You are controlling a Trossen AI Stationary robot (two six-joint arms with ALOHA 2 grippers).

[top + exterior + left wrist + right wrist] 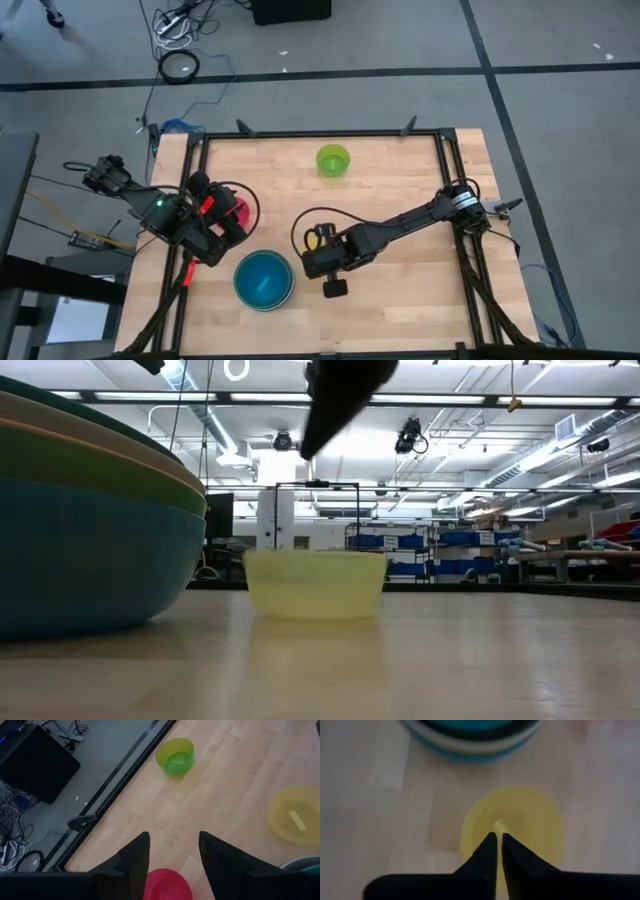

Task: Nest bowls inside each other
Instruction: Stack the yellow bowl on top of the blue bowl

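The right end effector (495,851) has its fingers nearly pressed together, hovering over the yellow bowl (530,827) at mid surface, while the left end effector (172,854) hangs spread wide over the pink-red bowl (167,884) at the left. The wooden surface (400,290) also carries a blue stack of bowls (263,280) near the front and a lime bowl (333,160) at the far edge; shelving fills the room behind

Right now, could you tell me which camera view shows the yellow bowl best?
The low view: the yellow bowl stands whole and side-on, mid-table. The right wrist view has it blurred behind the right gripper, shut above it. The left wrist view cuts it at the edge; the high view hides most under the right arm.
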